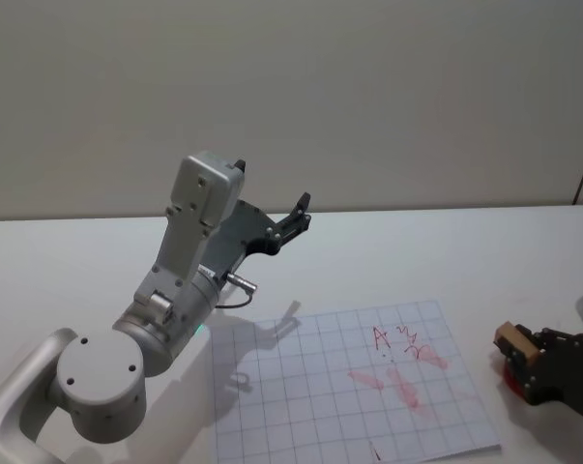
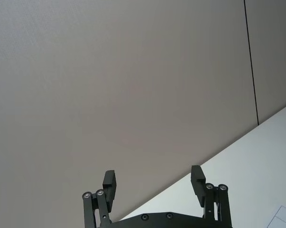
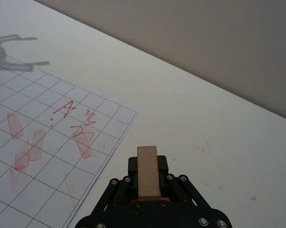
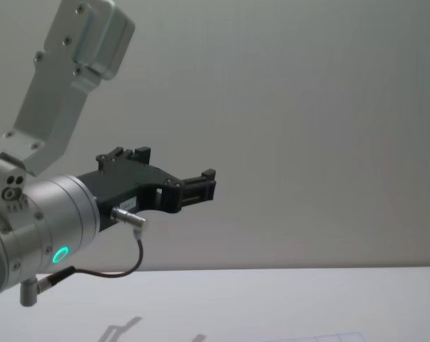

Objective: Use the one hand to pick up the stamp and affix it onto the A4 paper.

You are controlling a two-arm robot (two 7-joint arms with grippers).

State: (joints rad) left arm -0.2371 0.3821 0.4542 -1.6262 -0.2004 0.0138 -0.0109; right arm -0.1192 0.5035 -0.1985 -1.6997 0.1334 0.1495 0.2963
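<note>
The tan wooden stamp (image 1: 510,340) stands between the fingers of my right gripper (image 1: 519,360), which is shut on it at the right edge of the head view. In the right wrist view the stamp (image 3: 147,170) sticks out of the right gripper (image 3: 147,165), with a sliver of red at its base. The A4 paper (image 1: 320,387) with pale blue boxes lies flat, just left of that gripper. Red marks and scribbles cover the paper (image 3: 38,118) near its right edge. My left gripper (image 1: 296,215) hangs open and empty, high above the table's far side.
The raised left arm (image 1: 189,280) stands over the paper's left corner and throws a shadow on it. White tabletop (image 3: 214,128) stretches beyond the paper, with a few small red specks. A plain wall closes off the back.
</note>
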